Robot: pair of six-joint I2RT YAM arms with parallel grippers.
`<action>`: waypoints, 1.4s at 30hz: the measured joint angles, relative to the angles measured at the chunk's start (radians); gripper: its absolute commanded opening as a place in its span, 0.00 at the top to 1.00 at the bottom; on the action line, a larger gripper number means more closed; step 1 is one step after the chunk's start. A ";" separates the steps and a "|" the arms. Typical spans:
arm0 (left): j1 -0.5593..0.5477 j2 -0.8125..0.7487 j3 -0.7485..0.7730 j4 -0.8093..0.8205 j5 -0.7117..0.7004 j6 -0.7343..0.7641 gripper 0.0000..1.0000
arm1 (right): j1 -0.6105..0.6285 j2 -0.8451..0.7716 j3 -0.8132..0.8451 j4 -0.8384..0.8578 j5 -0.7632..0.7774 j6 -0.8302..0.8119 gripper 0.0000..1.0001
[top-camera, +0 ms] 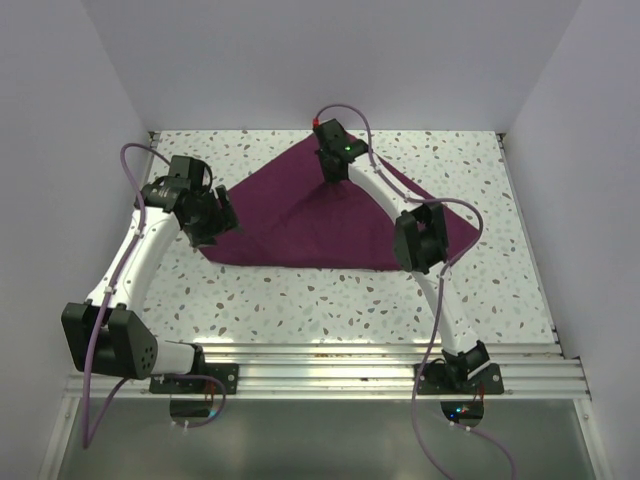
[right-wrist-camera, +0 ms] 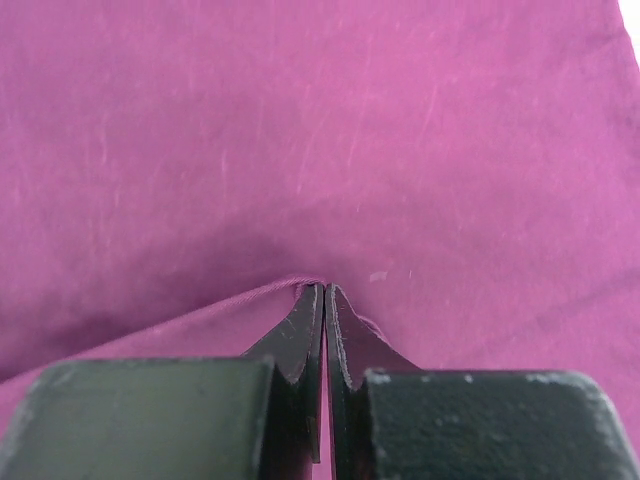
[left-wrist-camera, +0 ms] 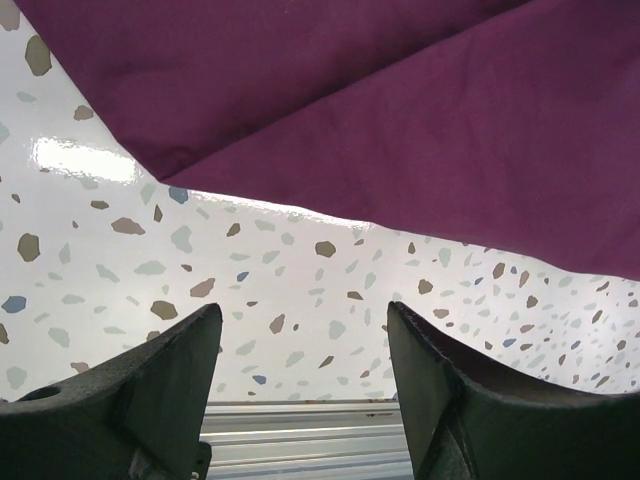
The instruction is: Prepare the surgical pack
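The surgical pack (top-camera: 320, 225) is a deep purple cloth lying on the speckled table, folded into a broad triangle with its point toward the back wall. My right gripper (top-camera: 330, 172) is at that far point. In the right wrist view its fingers (right-wrist-camera: 326, 288) are shut on a raised fold of the cloth (right-wrist-camera: 300, 130). My left gripper (top-camera: 225, 215) hovers by the cloth's left corner, open and empty. In the left wrist view its fingertips (left-wrist-camera: 303, 310) stand wide apart over bare table, with the layered cloth edge (left-wrist-camera: 400, 110) just beyond them.
The speckled white table (top-camera: 350, 300) is boxed in by white walls at the back and sides. An aluminium rail (top-camera: 330, 362) carrying both arm bases runs along the near edge and shows between the left fingers (left-wrist-camera: 300, 440).
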State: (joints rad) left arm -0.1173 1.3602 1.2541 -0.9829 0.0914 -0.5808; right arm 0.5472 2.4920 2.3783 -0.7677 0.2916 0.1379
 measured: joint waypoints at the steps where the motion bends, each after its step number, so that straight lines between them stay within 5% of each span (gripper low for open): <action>1: 0.000 0.000 0.000 0.000 0.000 0.000 0.29 | -0.005 0.013 0.016 0.006 -0.003 0.000 1.00; 42: 0.019 0.063 0.001 0.003 -0.003 0.000 0.33 | -0.037 0.194 0.126 0.156 -0.029 0.009 1.00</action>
State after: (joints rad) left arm -0.0982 1.4227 1.2549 -0.9794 0.0883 -0.5808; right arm 0.5098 2.6858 2.5038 -0.6117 0.2626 0.1467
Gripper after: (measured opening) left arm 0.703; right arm 0.010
